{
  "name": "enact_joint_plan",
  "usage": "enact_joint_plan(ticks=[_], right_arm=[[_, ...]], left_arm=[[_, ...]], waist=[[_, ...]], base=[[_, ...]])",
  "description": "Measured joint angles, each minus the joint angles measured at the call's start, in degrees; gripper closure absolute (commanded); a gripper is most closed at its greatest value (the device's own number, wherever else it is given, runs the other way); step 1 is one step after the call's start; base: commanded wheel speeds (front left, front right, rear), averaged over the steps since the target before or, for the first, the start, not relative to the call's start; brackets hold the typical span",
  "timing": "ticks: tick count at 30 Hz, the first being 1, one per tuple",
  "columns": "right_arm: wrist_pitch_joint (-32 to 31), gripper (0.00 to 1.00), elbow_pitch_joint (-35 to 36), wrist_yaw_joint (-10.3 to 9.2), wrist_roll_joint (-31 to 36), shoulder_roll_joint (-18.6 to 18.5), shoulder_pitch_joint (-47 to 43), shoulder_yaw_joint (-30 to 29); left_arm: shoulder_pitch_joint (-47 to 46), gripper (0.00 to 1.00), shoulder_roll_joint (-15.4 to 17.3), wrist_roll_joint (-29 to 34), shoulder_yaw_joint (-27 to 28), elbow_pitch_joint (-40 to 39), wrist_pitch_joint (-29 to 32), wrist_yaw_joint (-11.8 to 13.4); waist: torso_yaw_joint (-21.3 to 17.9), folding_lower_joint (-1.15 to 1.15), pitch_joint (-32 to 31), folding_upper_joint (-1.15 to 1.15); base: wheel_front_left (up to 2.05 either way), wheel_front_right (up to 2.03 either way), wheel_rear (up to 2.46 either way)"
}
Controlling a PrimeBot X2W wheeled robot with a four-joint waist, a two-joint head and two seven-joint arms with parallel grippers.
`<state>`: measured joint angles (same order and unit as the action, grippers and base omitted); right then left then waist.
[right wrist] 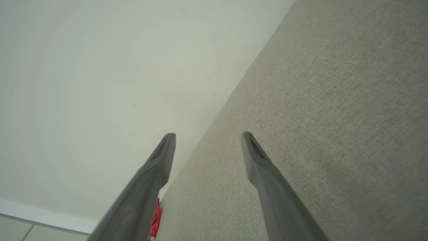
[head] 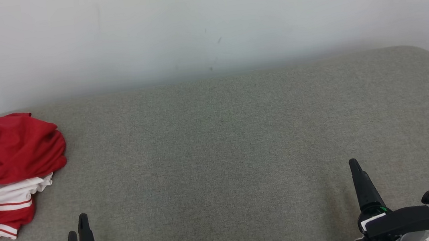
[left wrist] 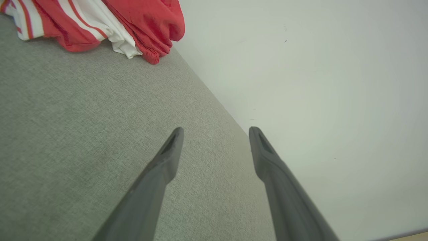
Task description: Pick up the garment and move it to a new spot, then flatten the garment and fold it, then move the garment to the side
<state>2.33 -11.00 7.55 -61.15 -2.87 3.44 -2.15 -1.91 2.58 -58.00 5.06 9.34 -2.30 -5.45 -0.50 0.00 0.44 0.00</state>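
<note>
The garment [head: 9, 160], red with white striped trim, is seen crumpled in a heap at the far left of the grey counter [head: 221, 144], close to the wall [head: 203, 24]; part of it is cut off by the head view's left border. The left end effector [head: 77, 225] is held well above the near edge, near the heap but not touching it, its jaws spread wide with nothing between them; the right end effector [head: 358, 173] is placed well apart at the near right, likewise wide and empty, as shown in its wrist view. The pick-up is judged not yet begun; the whole task lies ahead. For a good grasp, the left end effector should be brought over the heap and lowered onto a raised fold rather than a flat hem, so that cloth and not the counter's covering is pinched; a deep bite through several layers is advised, since thin jersey is likely to slip from a shallow pinch. The lift should be made high enough that trailing cloth is cleared before it is carried toward the open middle; a snag on the counter's left edge is to be watched for.
</note>
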Motion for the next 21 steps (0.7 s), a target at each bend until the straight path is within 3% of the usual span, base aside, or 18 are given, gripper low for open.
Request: enact_joint_plan(ticks=[10, 21], right_arm=[[1.89, 0.0, 1.26, 0.0, 10.81, 0.0, -0.43, 0.64], [4.08, 0.0, 1.99, 0.0, 21.53, 0.0, -0.88, 1.04]], left_arm=[[0.63, 0.0, 0.21, 12.27, -1.03, -1.2, -1.93, 1.07], [1.49, 0.0, 1.42, 21.5, -2.61, -1.64, -4.05, 2.44]], waist=[[-0.05, 0.0, 0.04, 0.0], [-0.1, 0.0, -0.02, 0.0]], base=[[0.0, 0.0, 0.0], [0.0, 0.0, 0.0]])
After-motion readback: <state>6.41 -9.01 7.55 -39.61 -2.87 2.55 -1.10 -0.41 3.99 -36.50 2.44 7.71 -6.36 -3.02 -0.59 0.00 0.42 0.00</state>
